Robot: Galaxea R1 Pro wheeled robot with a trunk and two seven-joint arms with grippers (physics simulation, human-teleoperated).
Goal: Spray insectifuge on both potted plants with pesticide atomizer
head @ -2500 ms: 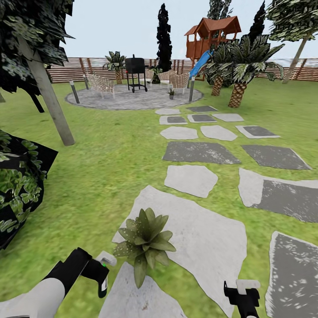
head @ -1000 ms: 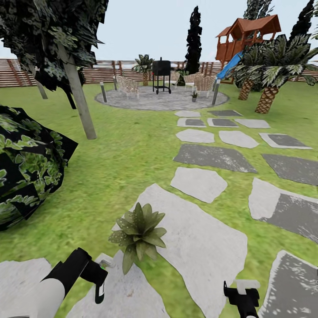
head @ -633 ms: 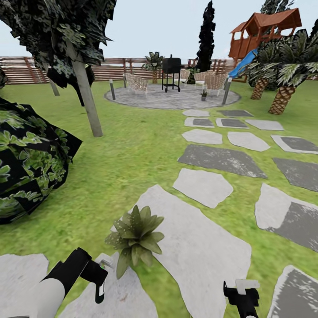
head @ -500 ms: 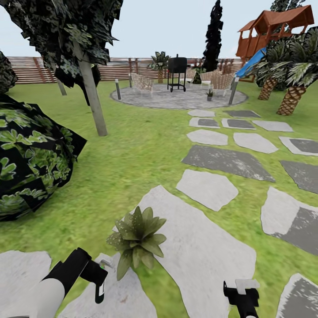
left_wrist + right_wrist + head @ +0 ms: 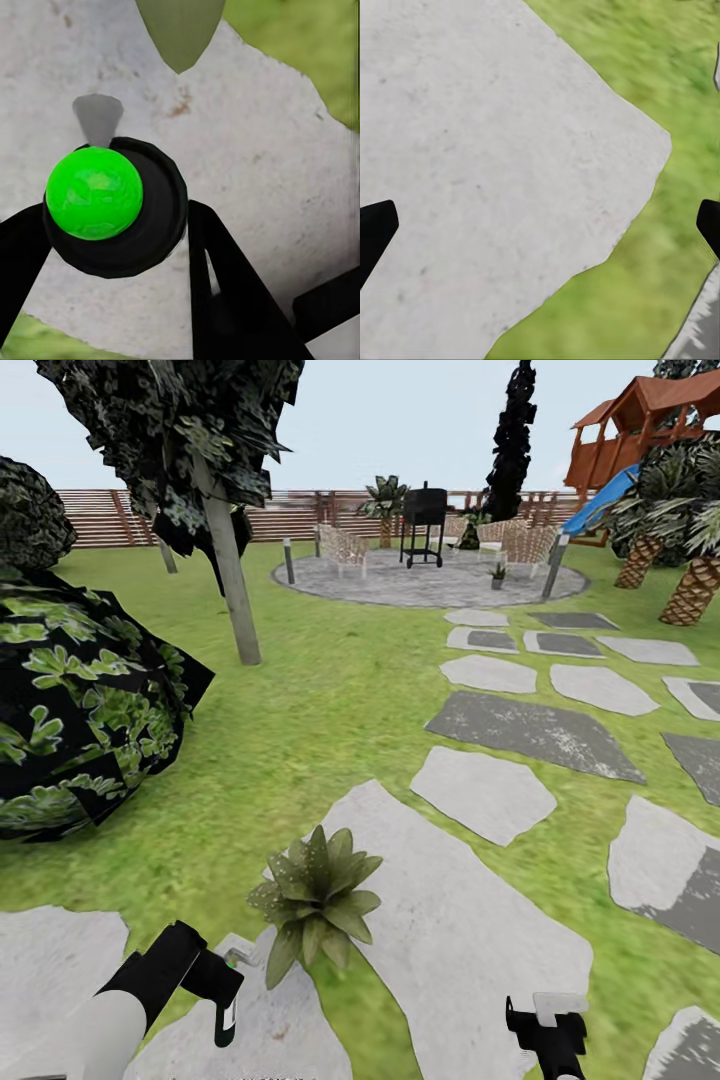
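My left gripper [image 5: 222, 992] is shut on the pesticide atomizer [image 5: 229, 1012], a slim dark bottle with a pale head, hanging low over a stepping stone. In the left wrist view the atomizer [image 5: 112, 210] shows end-on as a black disc with a green ball, between the dark fingers [image 5: 225, 292]. A potted plant [image 5: 315, 895], a low rosette of pointed green leaves, sits just ahead and right of that gripper. A second small potted plant [image 5: 497, 574] stands far off on the round paved patch [image 5: 400, 585]. My right gripper [image 5: 548, 1028] is open over a pale stone [image 5: 495, 165], holding nothing.
A big striped-leaf bush [image 5: 80, 710] fills the left side and a tree trunk [image 5: 232, 580] stands beyond it. Stepping stones [image 5: 485, 792] lead to the patch with chairs, a black grill [image 5: 424, 520] and bollard lamps. Palms [image 5: 690, 550] and a playhouse stand at the right, with the fence behind.
The whole picture has shifted to the right, so the camera has turned left and more of the bush shows. Both arms keep their places in the view.
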